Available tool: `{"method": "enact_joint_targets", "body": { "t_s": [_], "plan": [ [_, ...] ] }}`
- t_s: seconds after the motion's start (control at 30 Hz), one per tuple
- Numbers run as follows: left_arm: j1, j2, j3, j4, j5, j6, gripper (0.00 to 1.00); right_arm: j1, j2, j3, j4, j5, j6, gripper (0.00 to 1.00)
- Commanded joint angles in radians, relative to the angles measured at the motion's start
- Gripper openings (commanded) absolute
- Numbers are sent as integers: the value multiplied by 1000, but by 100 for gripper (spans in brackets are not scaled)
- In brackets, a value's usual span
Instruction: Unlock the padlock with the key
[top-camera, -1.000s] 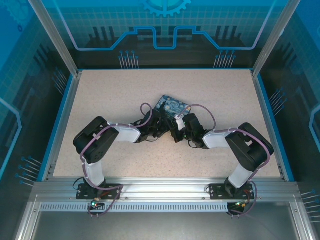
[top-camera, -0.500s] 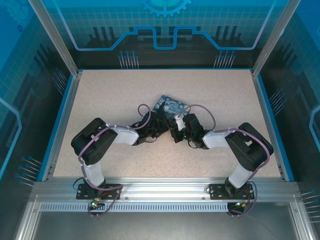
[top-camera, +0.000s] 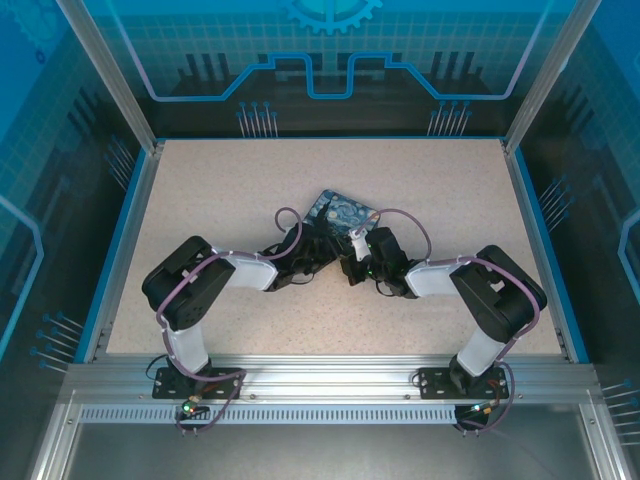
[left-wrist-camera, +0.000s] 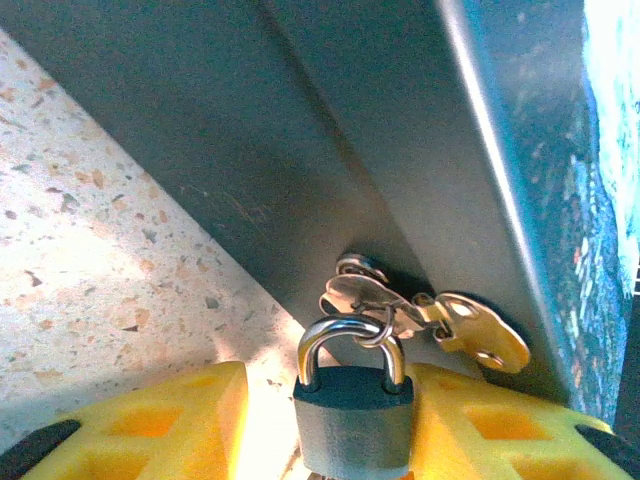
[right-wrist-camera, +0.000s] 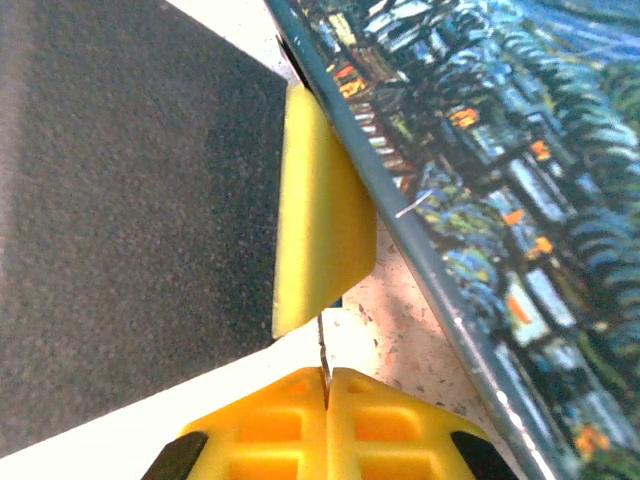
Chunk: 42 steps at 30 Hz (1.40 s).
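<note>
The right gripper (right-wrist-camera: 326, 385) has its ribbed yellow plastic jaws pressed together on the thin flat metal key. The left gripper (left-wrist-camera: 332, 380) has its jaws apart, one on each side of the tiny matte blue-teal padlock (left-wrist-camera: 352, 425); whether they pinch it, I cannot tell. The padlock's smooth silvery shackle passes through the ring of a metal clasp (left-wrist-camera: 480, 340). The clasp rests against the plain wall of the dark swirl-painted rectangular tin (left-wrist-camera: 400, 150) on the speckled table (left-wrist-camera: 80, 250).

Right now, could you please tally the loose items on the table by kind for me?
Padlock: 1
Key, in the right gripper: 1
Painted tin: 1
Total: 3
</note>
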Motion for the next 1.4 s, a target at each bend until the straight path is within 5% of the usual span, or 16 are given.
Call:
{"method": "enact_joint_targets", "body": {
  "t_s": [0.0, 0.4, 1.37],
  "plan": [
    [-6, -8, 14, 47, -24, 15, 42, -3, 12, 29, 25, -18, 4, 0],
    [-25, -25, 16, 63, -20, -23, 27, -10, -8, 7, 67, -16, 16, 0],
    [-35, 21, 55, -36, -36, 12, 23, -23, -115, -30, 24, -4, 4, 0]
  ]
}}
